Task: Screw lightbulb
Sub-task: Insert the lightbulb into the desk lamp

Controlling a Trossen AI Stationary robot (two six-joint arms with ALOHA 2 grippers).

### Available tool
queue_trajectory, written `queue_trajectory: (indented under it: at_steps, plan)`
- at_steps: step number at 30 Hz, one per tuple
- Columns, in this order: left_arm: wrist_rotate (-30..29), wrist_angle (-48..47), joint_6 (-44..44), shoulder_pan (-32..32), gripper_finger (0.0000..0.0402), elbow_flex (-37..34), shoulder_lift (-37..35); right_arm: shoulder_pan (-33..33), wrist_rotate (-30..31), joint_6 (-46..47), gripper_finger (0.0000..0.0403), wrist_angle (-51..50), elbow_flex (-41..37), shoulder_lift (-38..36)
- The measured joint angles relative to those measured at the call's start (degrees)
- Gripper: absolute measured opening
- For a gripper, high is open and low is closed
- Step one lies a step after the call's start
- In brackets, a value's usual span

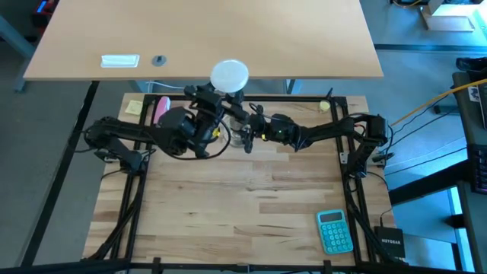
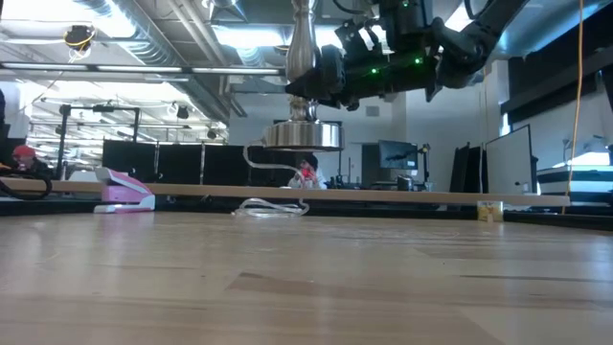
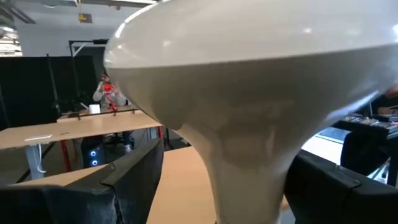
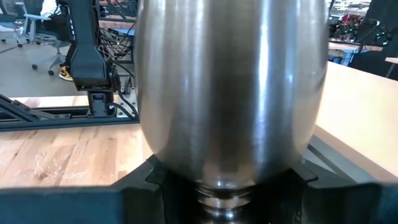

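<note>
Left gripper fingers are closing on the lightbulb neck, axis upright; right gripper fingers clamp the socket stand alongside.

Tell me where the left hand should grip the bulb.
Grip the bulb on the taper below the globe, fingers from both sides, as the left hand is about to: the globe is wide and smooth, the taper narrow enough to clamp. The right hand holds the stand.

White frosted bulb, round globe tapering to a narrow neck. Upright, globe uppermost, neck pointing down. Raised off the table near its far edge, centre-left.
</note>
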Motion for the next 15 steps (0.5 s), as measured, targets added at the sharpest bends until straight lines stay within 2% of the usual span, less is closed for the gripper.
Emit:
queue_trajectory:
  at_steps: [4, 9, 15]
  plan:
    - [0.80, -0.15, -0.53, 0.64, 0.0249, 0.00, 0.00, -0.01, -0.02, 0.11, 0.0161, 0.19, 0.00, 0.00]
    - [1.03, -1.68, -1.07, 0.60, 0.0152, 0.00, 0.00, -0.03, -0.08, -0.11, 0.0161, -0.06, 0.01, 0.00]
    - [1.04, -3.85, -1.66, 0.02, 0.0146, 0.02, -0.02, -0.03, -1.02, -0.26, 0.0161, -0.04, 0.02, 0.00]
